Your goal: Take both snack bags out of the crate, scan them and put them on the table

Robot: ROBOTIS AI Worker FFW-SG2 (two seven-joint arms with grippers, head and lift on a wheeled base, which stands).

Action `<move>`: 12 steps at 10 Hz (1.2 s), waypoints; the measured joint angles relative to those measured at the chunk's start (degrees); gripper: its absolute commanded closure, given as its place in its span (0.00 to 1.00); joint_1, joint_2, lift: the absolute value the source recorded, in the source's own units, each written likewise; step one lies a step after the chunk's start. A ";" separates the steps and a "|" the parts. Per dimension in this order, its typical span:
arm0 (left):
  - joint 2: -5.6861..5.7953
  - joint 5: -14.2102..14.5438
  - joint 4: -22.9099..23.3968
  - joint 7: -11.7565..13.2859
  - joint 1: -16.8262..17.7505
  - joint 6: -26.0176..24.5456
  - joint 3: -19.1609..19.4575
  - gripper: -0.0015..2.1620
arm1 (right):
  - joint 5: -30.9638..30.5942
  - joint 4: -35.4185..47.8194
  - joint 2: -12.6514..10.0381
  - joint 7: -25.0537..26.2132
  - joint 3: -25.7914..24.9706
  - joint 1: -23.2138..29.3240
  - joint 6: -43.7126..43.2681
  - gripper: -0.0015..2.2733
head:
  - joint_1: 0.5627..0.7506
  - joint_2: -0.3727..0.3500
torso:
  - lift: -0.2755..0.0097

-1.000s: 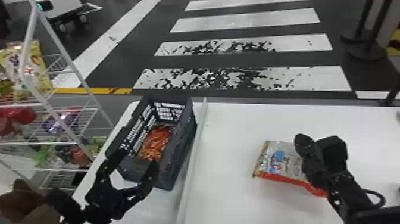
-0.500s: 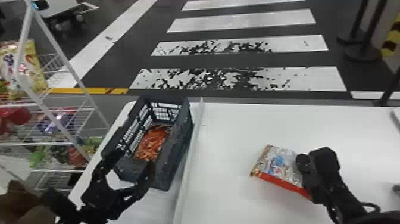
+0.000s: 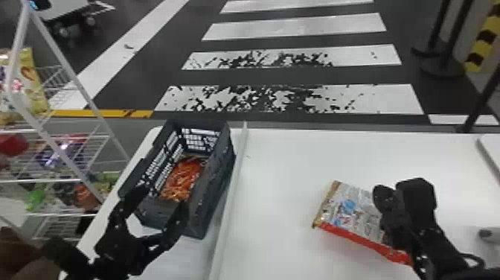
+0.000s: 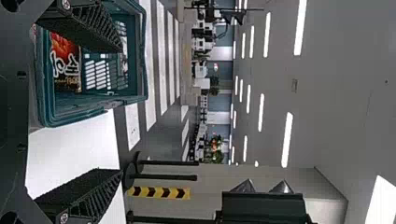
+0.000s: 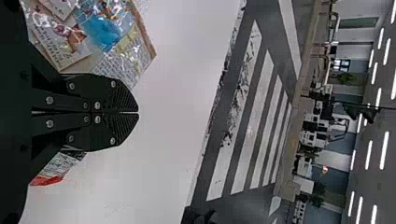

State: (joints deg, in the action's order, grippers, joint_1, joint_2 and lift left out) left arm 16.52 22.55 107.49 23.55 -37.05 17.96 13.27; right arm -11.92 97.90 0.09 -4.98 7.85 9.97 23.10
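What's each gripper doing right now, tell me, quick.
Left gripper: open, holding nothing, at the near end of the crate.
Right gripper: closed, fingertips together with nothing between them, over the snack bag.

White table (image 3: pixel 282 160) — snack bag (image 3: pixel 353 214) on it silver, red-edged — crosswalk (image 3: pixel 297 28) striped black-and-white.

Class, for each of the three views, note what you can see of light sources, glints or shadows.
Head view: a faint, soft shadow on the white table along the red edge of the snack bag; left wrist view: rows of bright ceiling lights; right wrist view: small white glints on the snack bag's shiny wrapper, with more ceiling lights glowing overhead.
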 measured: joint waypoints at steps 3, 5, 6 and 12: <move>0.12 0.04 -0.05 0.00 -0.04 0.00 -0.06 0.04 | 0.69 -2.34 0.00 1.72 -2.50 -2.48 -1.14 0.99 | 0.70 0.76 | 0.64; 0.28 0.05 0.03 0.00 -0.10 0.01 -0.07 0.04 | -0.44 -6.71 0.00 1.74 -3.92 -4.60 -1.96 1.00 | 0.70 0.72 | 0.64; 0.37 0.10 0.14 0.00 -0.24 0.09 -0.09 0.04 | -1.49 -8.43 0.00 1.73 -4.13 -5.41 -2.03 1.00 | 0.70 0.71 | 0.64; 0.76 0.30 0.20 0.00 -0.44 0.18 -0.25 0.04 | -6.53 -9.84 0.08 -0.24 -5.10 -5.65 4.64 1.00 | 0.70 0.67 | 0.64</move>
State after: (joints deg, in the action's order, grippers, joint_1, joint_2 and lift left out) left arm 17.28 22.85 107.69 23.55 -37.49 18.14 13.02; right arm -18.46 88.07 0.17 -5.23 2.75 4.31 27.74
